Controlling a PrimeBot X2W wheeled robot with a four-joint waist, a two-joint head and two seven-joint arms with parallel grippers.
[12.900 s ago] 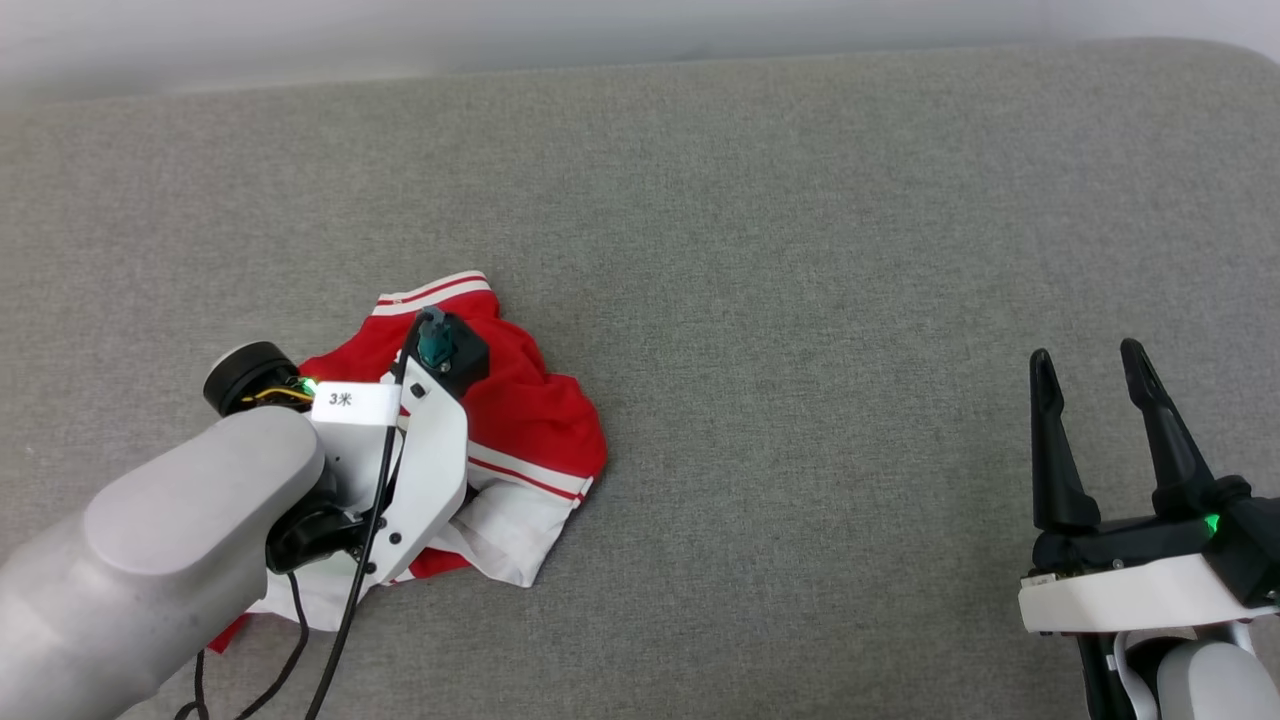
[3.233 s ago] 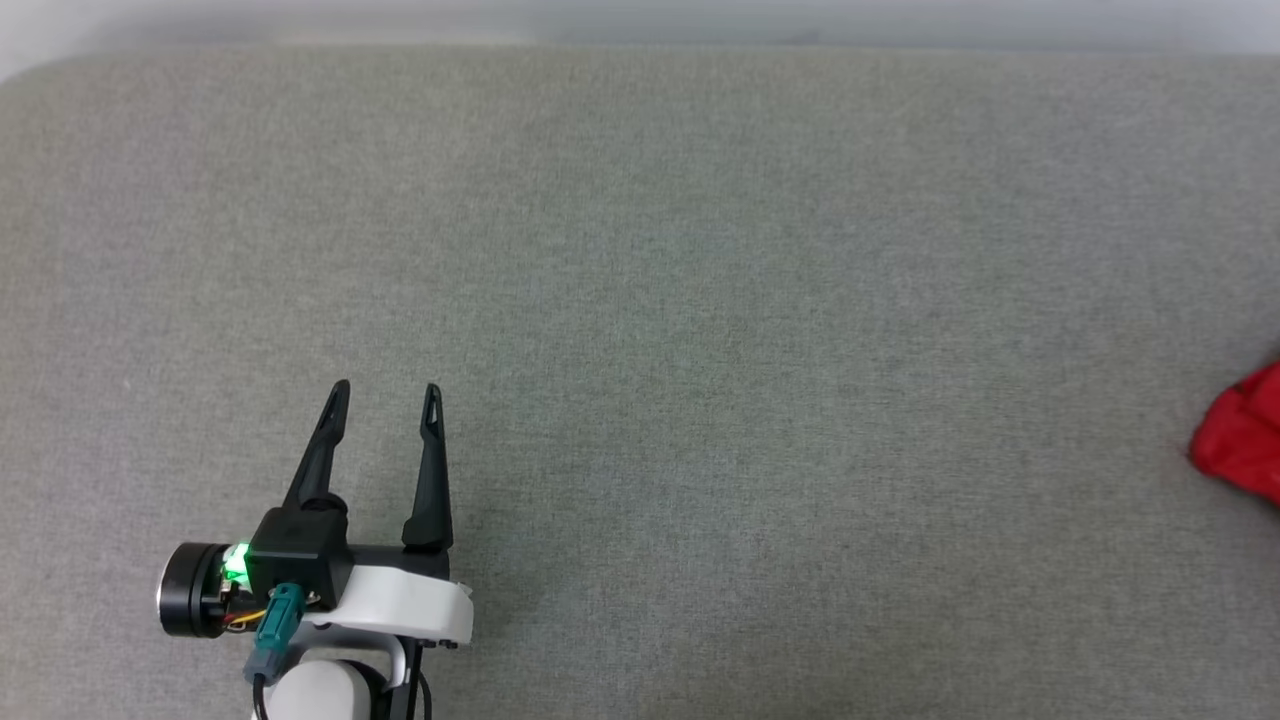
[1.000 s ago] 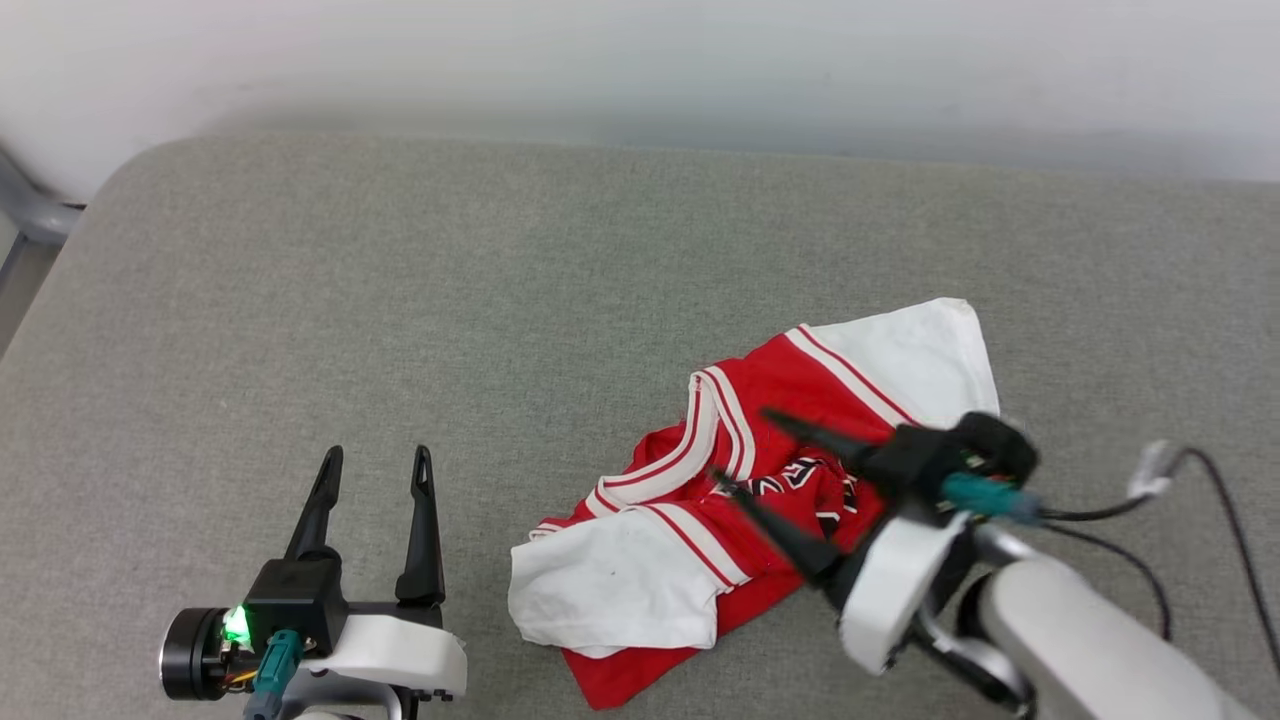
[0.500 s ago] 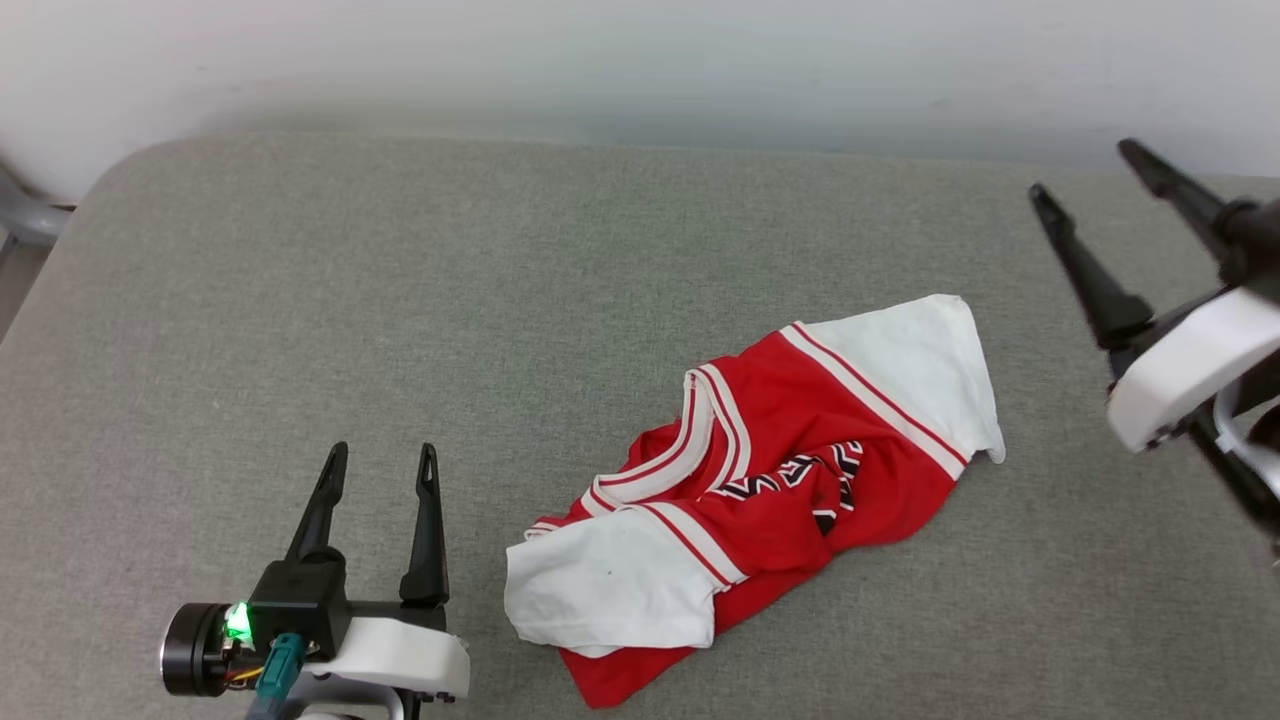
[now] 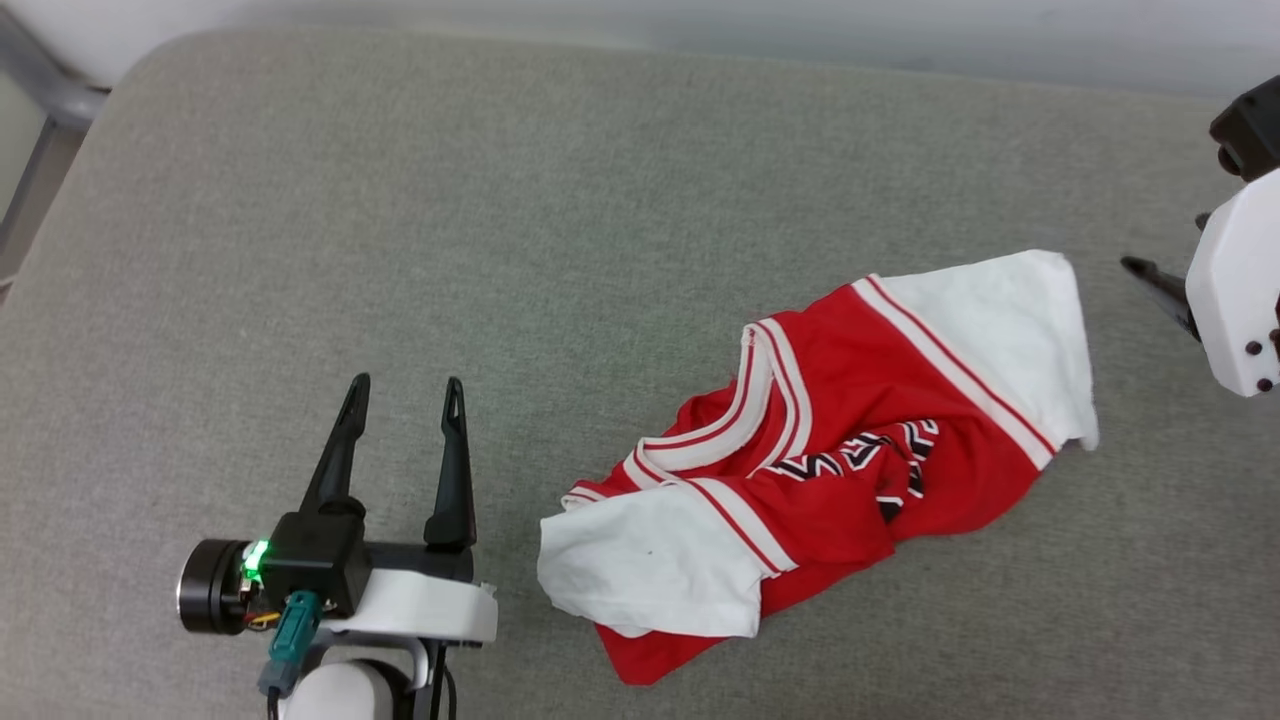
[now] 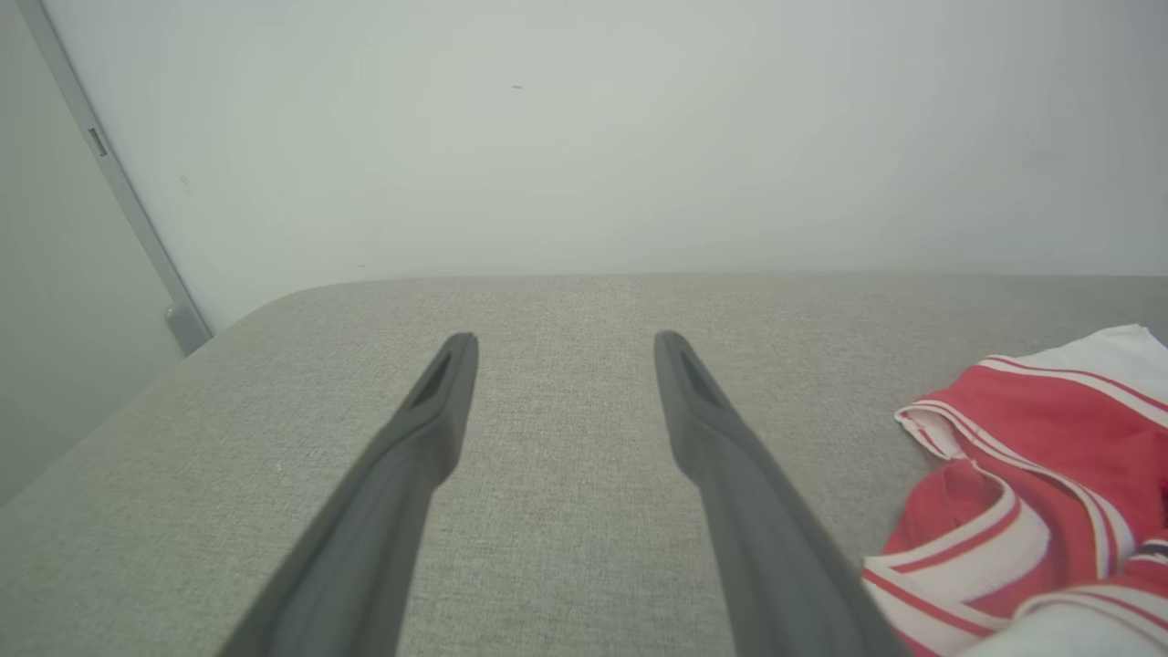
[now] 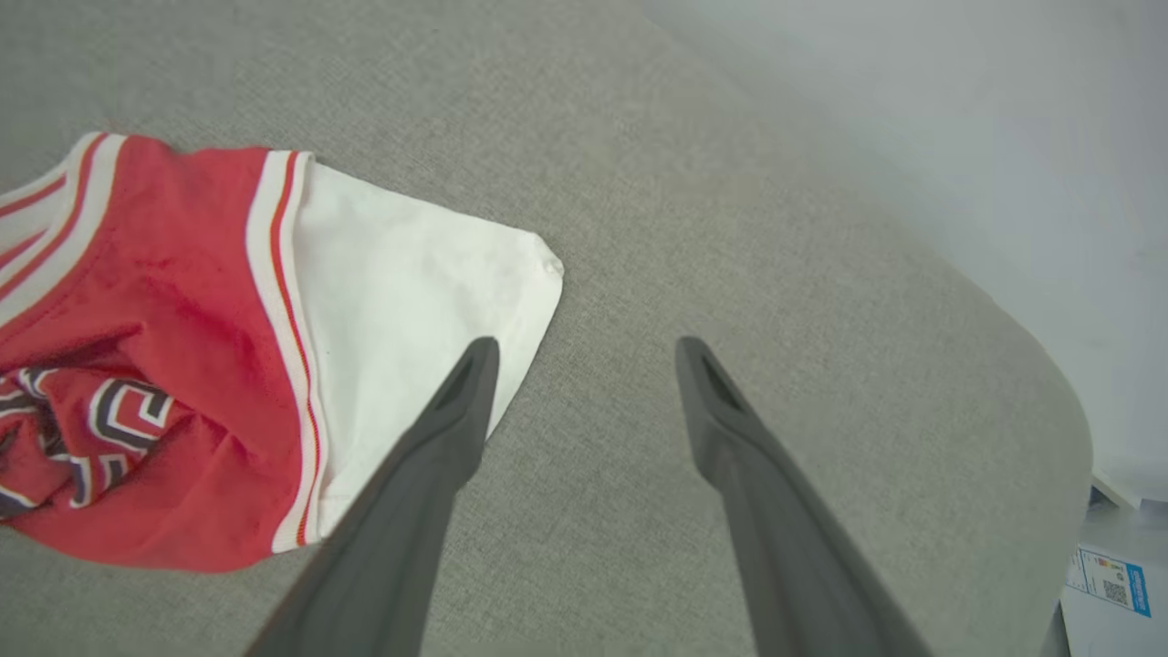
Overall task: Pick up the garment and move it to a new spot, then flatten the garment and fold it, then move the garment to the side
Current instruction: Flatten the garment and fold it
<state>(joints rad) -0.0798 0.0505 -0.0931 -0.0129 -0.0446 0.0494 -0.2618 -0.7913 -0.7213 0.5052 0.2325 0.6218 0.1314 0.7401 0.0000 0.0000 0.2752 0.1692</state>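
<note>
I see a red jersey [image 5: 860,390] with white sleeves, red-and-white striped trim at collar and sleeve edges, and black letters outlined in white. The surface [image 5: 500,250] under it is plain speckled grey. At lower left, my left gripper [image 5: 407,385] is black, with a white mount and a green light.

Under our left gripper [image 5: 406,381] we see coarse, matt grey woven upholstery [image 5: 600,200]. Its fingers [image 6: 401,474] look like smooth, matt dark plastic, the wrist shell [image 5: 420,610] white and slightly glossy. To its right, the garment [image 5: 850,400] is soft, smooth, matt cloth, creased. Ahead, the wall [image 6: 584,137] is smooth, matt.
</note>
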